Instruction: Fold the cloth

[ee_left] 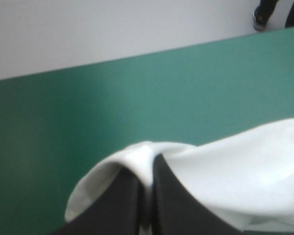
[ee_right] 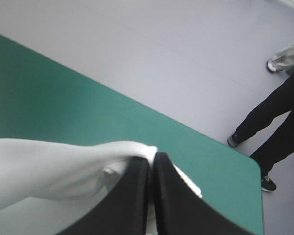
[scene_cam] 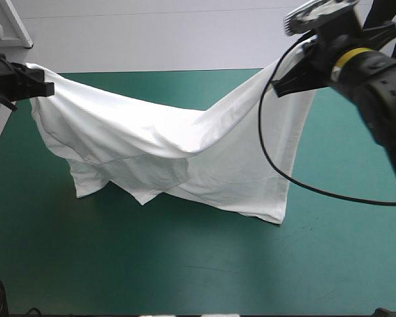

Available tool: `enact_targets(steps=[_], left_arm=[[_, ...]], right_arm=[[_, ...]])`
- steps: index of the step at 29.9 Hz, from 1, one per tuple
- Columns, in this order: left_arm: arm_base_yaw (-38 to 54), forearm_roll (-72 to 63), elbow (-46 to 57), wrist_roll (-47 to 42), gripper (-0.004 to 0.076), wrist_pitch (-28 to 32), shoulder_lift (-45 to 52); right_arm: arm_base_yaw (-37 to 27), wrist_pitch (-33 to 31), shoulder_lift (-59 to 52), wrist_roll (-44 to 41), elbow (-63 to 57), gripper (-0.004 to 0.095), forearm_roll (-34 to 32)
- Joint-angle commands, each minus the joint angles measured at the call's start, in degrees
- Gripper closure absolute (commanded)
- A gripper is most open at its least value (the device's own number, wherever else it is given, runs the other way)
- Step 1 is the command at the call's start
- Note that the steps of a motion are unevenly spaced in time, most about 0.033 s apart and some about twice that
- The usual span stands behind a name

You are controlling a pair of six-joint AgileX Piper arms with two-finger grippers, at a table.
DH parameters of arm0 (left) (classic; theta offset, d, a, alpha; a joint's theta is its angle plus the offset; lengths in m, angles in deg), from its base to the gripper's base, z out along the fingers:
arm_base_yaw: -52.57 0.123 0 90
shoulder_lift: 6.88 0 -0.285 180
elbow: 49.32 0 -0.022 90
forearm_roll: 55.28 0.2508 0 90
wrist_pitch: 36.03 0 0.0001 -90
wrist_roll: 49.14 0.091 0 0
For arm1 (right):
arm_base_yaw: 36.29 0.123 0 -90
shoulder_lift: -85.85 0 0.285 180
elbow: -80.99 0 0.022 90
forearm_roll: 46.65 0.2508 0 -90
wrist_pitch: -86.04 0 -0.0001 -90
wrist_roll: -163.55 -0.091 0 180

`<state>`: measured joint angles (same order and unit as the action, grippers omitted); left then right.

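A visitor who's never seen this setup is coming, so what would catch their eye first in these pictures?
The white T-shirt, held up over the teal-green table and sagging in the middle like a hammock. Next, the black end effectors shut on its raised ends: the left end effector at the table's left side, the right end effector higher on the right.

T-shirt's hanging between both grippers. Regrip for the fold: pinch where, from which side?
Likely the lower corner of the T-shirt, under the right gripper. It hangs flat with clean edges, while the middle sags in overlapping folds. Approach from the near side of the table, fingers straddling the hem. The left gripper holds the other top end.
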<state>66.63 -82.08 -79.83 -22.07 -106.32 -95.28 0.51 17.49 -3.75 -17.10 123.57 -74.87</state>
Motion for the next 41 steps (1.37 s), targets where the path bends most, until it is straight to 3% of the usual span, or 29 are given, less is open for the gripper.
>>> enact_targets(steps=[1, 7, 12, 20, 23, 29, 31, 34, 37, 39, 41], left_arm=[[0.0, -1.8, 7.9, 2.7, 0.0705, 9.4, 1.4], [0.0, -4.8, 20.8, 9.9, 0.0705, 22.6, -0.4], [0.0, -14.2, 22.9, 16.9, 0.0705, 31.6, -6.7], [-5.3, -37.6, 18.2, 46.6, 0.0705, 52.7, -22.4], [-8.1, -39.2, 13.6, 52.0, 0.0705, 53.1, -27.8], [-11.5, -41.4, 9.8, 53.7, 0.0686, 56.9, -32.9], [-11.8, -42.2, 9.8, 53.7, 0.0614, 59.5, -33.1], [-11.7, -43.5, 9.6, 54.3, 0.0427, 61.8, -33.1], [-11.6, -43.5, 9.4, 54.3, 0.0197, 61.8, -33.1], [-11.6, -43.5, 9.3, 54.5, 0.0091, 61.7, -33.1], [-11.6, -43.3, 9.0, 54.8, 0.0051, 61.8, -32.9]], right_arm=[[-0.8, 11.6, 0.7, -3.7, -6.2, 0.0925, -2.0], [-7.5, 25.1, 8.9, -8.3, -12.2, 0.0925, 0.0], [-13.5, 34.9, 18.0, -8.2, -12.2, 0.0925, 4.0], [-18.3, 58.6, 28.3, -8.5, -11.7, 0.0925, 7.1], [-18.9, 61.6, 31.2, -8.8, -10.3, 0.0925, 7.0], [-19.7, 64.3, 35.0, -8.2, -8.3, 0.0914, 6.7], [-20.6, 65.8, 35.4, -8.8, -8.0, 0.0879, 7.3], [-22.6, 66.4, 35.7, -10.2, -7.3, 0.0752, 10.5], [-24.0, 66.3, 35.5, -10.2, -7.3, 0.0487, 12.4], [-24.2, 65.9, 35.0, -10.2, -7.3, 0.0287, 12.4], [-24.3, 65.2, 33.8, -10.2, -7.3, 0.0173, 12.3]])
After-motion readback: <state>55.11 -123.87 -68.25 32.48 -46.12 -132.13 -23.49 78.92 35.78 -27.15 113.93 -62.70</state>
